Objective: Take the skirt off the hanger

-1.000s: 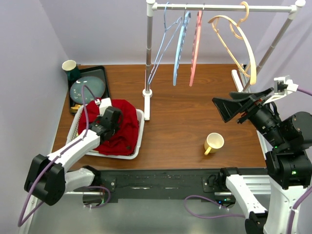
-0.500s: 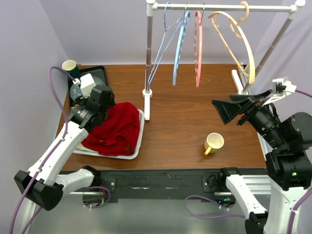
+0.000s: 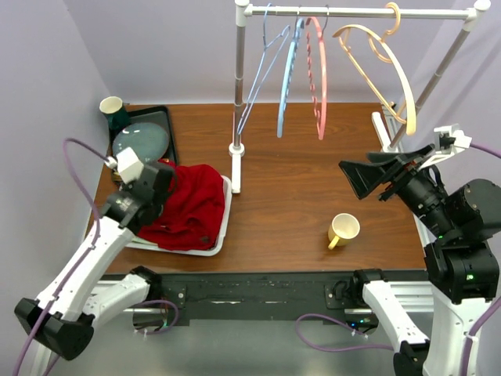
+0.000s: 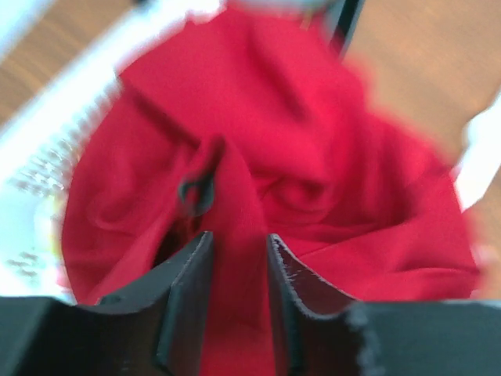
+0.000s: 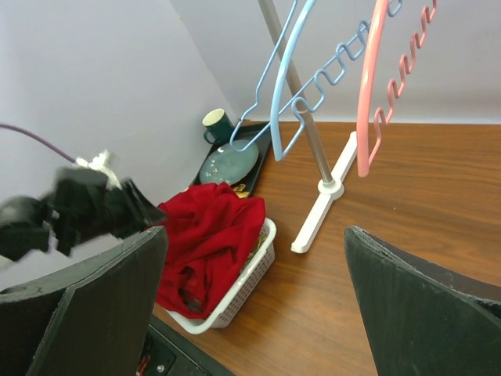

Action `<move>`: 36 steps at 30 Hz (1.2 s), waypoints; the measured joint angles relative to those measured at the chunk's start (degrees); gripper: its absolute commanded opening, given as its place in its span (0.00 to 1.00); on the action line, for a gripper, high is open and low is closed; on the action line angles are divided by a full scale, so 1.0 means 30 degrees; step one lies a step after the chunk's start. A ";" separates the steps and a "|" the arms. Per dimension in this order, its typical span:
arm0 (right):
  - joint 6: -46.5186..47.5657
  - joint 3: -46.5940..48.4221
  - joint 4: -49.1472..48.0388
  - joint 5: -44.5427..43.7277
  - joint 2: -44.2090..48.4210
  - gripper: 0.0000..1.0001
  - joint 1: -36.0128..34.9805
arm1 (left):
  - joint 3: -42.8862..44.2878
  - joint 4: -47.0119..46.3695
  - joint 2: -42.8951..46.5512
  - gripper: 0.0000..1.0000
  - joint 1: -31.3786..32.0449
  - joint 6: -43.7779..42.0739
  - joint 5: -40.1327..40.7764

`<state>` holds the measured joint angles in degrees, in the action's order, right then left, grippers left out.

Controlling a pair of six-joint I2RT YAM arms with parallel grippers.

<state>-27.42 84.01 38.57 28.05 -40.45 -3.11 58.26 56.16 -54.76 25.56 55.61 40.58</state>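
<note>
Four bare hangers on the rack in the top view. The red skirt is heaped in the white basket, off every hanger. Left gripper is over the skirt's left edge. Right gripper is well apart, spread wide, holding nothing.

Left wrist view is blurred. Left fingers are nearly together with red cloth in the gap; can't tell if it's pinched or just below. Risk: if cloth or the dark loop is caught, pulling away drags the skirt out of the basket.

Right wrist view: right fingers parted, empty. The heap sits high, so a tug could spill it.

No readable writing, labels or brands anywhere.
</note>
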 measured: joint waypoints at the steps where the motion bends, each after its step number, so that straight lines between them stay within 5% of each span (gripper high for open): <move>1: 0.0022 -0.0044 0.0007 -0.0007 -0.0007 0.98 0.0000 | -0.1231 -0.0729 0.0197 0.31 -0.0007 0.0160 -0.0277; 7: 0.0022 0.0270 0.0240 -0.0313 -0.0138 0.97 0.0000 | -0.6572 -0.5355 -0.3468 0.35 -0.0022 0.2098 -0.1843; 13: -0.0270 0.0532 0.0138 -0.0503 -0.0182 0.95 -0.0015 | -0.3993 -0.4131 -0.3483 0.64 -0.0124 0.1953 -0.2135; 20: -0.0357 0.0678 0.0306 0.0036 -0.0787 0.92 -0.0015 | 0.0408 -0.5450 0.0357 0.97 -0.0124 -0.2419 -0.3424; 30: 0.0408 0.1501 0.2142 0.0918 -0.3759 0.88 -0.0189 | -0.1355 -0.9901 0.5756 1.00 -0.0124 -1.0571 -1.0207; 36: 0.1486 0.1785 0.3060 0.0022 -0.4459 0.99 -0.1202 | -0.1574 -1.1358 0.6572 1.00 -0.0124 -1.2692 -1.3814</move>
<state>-22.96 89.36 47.75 28.12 -53.82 -6.72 53.54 22.09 -35.05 25.19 17.54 -0.86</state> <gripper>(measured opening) 0.905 0.996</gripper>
